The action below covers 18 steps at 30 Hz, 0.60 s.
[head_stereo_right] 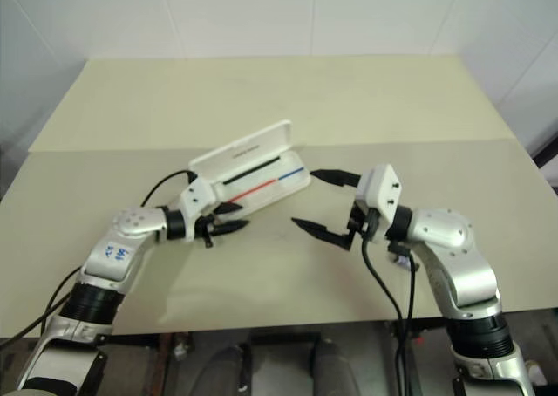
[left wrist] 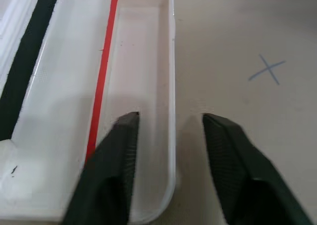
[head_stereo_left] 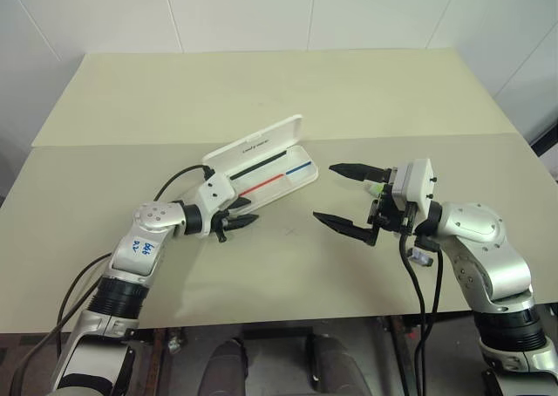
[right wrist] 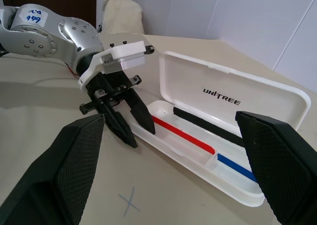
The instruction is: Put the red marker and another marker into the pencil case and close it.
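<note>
Case: we see the flat white hinged plastic pencil case [head_stereo_left: 261, 143] lying open on the pale beige table [head_stereo_left: 261, 82], lid tilted back, tray facing up.
Inside the tray: a thin red line [head_stereo_left: 261, 187], a thin blue line [head_stereo_left: 299, 165] and a long black strip [head_stereo_left: 259, 163] along the hinge side. We cannot tell whether that strip is the slim black-barrelled red marker or part of the case.
Green highlighter: a small lime-green bit [head_stereo_left: 374, 187] peeks out at the base of the right gripper's fingers. We cannot say whether it is the thick highlighter, nor whether it is held.
Left gripper [head_stereo_left: 235, 221]: narrow gap, one black finger inside the tray's near end and the other outside on the table (the wall sits between them, not visibly pinched).
Right gripper [head_stereo_left: 324, 191]: spread wide, nothing between the tips, hovering just beside the case's blue-line end.
Progress: we judge the task mid-way at best. The lid is not yet closed and neither marker is clearly stowed.
Left to do: confirm both markers are in, then fold the lid down.
</note>
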Available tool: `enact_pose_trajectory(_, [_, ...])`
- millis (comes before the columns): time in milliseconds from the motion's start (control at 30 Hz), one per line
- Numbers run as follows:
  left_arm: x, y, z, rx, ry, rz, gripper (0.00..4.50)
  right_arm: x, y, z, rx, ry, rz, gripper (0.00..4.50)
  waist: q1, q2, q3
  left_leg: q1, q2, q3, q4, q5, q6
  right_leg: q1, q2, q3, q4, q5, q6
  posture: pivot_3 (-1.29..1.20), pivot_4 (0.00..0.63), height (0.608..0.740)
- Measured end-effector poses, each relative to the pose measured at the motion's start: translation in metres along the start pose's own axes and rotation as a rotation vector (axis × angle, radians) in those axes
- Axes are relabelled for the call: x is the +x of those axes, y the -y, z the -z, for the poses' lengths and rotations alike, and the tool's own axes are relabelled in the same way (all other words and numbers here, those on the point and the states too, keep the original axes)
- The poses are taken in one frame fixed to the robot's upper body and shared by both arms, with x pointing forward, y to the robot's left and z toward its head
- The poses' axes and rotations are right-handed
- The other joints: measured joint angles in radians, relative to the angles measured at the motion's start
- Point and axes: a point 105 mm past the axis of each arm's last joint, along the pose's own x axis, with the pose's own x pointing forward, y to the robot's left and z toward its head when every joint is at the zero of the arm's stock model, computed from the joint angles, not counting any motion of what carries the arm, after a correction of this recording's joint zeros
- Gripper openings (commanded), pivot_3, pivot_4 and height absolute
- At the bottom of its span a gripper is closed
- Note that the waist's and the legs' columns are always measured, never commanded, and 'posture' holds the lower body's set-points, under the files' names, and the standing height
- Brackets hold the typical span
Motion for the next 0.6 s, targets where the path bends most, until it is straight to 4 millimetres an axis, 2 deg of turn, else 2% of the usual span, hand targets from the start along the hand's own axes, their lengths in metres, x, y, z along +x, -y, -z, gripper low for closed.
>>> enact_pose_trajectory(100, [-0.002,-0.002,0.0,0.014,-0.008,0.0,0.01,-0.001,0.002,0.002,0.008,-0.005,0.006,4.5,-0.001,0.0,0.0,0.0,0.0,0.0,0.0,0.0,0.0,0.0,0.0,0.0,0.0,0.0,0.0,0.0,0.15,0.74])
enact_pose_trajectory(367, [-0.008,0.001,-0.002,0.072,-0.036,0.044,0.01,-0.002,0.003,0.005,0.016,-0.013,0.005,4.5,-0.002,0.0,0.0,0.0,0.0,0.0,-0.001,0.0,0.0,0.0,0.0,0.001,0.0,0.0,0.0,0.0,0.15,0.74])
enact_pose_trajectory(467, [-0.01,0.011,-0.004,0.104,-0.053,0.1,0.01,-0.004,0.003,0.006,0.011,-0.031,-0.003,4.5,0.0,0.0,0.0,0.0,0.0,0.0,-0.001,0.0,0.0,0.0,0.0,0.001,-0.001,0.0,0.0,0.0,0.15,0.74])
enact_pose_trajectory(600, [-0.01,0.032,-0.007,0.139,-0.066,0.193,0.01,-0.02,0.004,0.014,0.016,-0.098,-0.005,4.5,0.008,0.0,0.0,-0.002,0.0,0.001,-0.001,-0.001,0.0,0.0,0.0,0.001,-0.003,-0.001,0.0,0.0,0.15,0.74])
